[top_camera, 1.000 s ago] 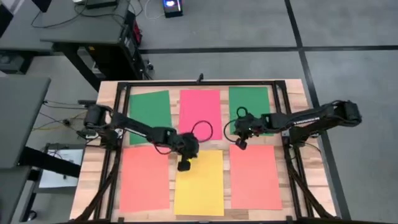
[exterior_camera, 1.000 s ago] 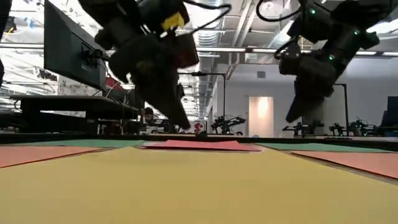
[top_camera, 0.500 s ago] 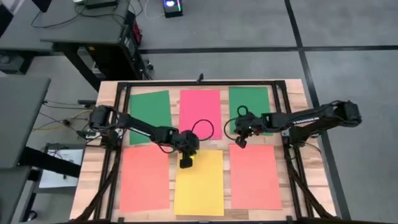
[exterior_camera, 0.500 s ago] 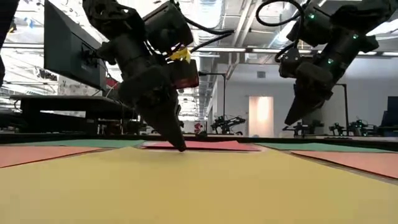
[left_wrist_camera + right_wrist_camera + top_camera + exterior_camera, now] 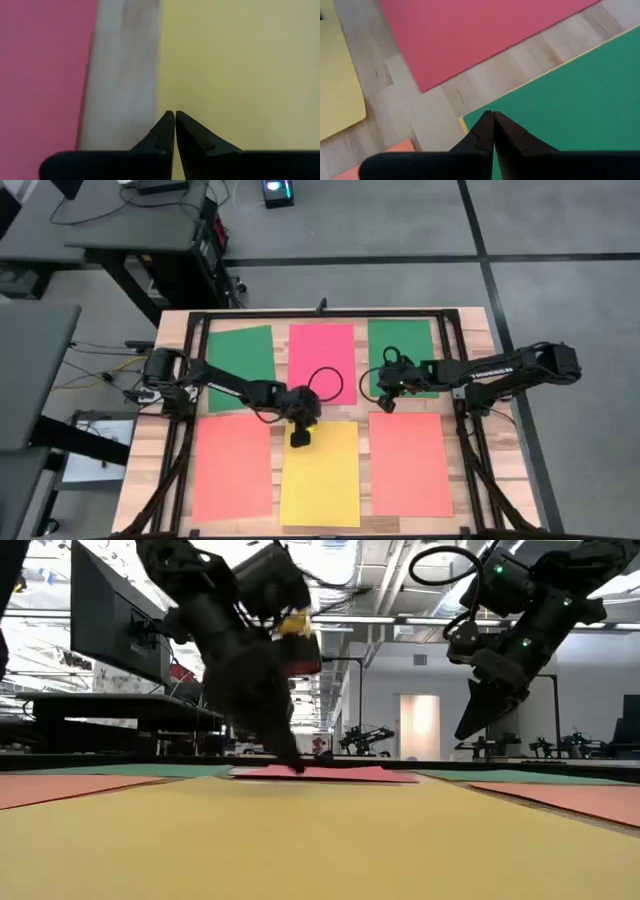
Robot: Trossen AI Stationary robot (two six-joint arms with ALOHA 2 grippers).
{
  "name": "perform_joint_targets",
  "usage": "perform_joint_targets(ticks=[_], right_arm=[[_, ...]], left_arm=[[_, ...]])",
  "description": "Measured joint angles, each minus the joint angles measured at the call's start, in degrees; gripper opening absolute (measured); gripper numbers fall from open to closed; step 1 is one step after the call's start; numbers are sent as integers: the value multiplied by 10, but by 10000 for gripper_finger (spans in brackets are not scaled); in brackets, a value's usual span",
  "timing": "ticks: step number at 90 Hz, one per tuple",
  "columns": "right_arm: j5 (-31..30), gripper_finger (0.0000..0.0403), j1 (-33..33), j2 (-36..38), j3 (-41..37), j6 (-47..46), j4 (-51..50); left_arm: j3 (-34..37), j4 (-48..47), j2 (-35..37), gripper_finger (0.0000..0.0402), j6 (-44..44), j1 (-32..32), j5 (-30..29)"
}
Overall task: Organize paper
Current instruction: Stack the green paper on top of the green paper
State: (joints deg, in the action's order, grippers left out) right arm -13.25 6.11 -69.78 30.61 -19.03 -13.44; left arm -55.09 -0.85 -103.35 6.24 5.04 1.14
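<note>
Six sheets lie spread in two rows on the table (image 5: 478,320), another, yellow, already under the right-hand green one; we judge most work's left. L gripper (image 5: 174,116), fingers closed, empty, sits on the yellow sheet (image 5: 320,475) edge. R gripper (image 5: 492,116), closed, empty, over the green sheet (image 5: 570,95) corner.

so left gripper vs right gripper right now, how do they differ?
Left gripper is at the yellow sheet, at its far edge; right gripper is over the near corner of the right-hand green sheet. In the low view the left gripper tip is down at paper level, while the right gripper hangs clear above the table. Shared: both are shut, holding nothing.
</note>
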Motion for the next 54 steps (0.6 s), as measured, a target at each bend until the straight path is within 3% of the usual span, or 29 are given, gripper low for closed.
perform_joint_targets(ticks=[21,54], right_arm=[[-7,0,0,0,0,1,25],[-6,0,0,0,1,2,25]], left_arm=[[0,-9,-27,0,3,26,1],[-1,-8,-38,0,5,0,-4]])
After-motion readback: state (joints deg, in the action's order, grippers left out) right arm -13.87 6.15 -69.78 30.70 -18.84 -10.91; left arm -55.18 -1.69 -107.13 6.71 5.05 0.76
